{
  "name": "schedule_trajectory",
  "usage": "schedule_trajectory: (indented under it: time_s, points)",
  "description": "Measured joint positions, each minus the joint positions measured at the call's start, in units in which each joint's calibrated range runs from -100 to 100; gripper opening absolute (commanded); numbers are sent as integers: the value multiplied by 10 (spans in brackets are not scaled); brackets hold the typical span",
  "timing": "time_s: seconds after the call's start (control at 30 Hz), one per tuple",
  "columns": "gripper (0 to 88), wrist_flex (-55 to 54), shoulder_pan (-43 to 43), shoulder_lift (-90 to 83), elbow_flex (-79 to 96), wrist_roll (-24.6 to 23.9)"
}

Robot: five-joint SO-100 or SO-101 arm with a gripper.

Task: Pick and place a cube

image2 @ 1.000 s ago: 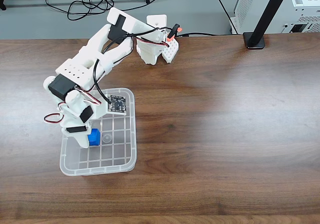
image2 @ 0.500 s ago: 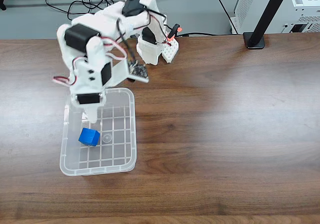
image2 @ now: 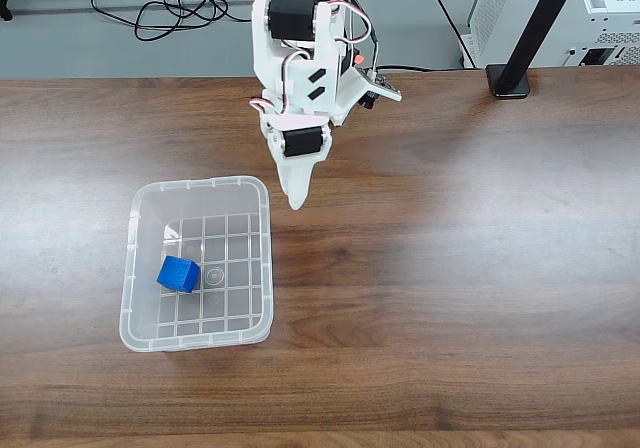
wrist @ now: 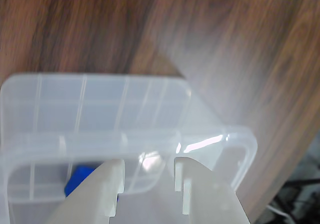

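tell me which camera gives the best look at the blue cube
The fixed view: the cube lies whole and unobstructed on the gridded floor of the clear bin. In the wrist view only a blurred blue patch of the cube shows through the bin wall, partly hidden behind a finger of the gripper.
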Motion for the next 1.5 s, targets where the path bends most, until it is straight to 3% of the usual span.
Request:
schedule_trajectory:
  time_s: [0.3,0.53,0.7,0.97,1.5]
  points:
    - [95,-272,-63,-356,505,-10]
    - [95,-328,-68,-635,714,-41]
    - [94,-327,-78,-685,730,-61]
    - [17,-248,-120,-690,730,-162]
    - [23,-183,-124,-690,730,-173]
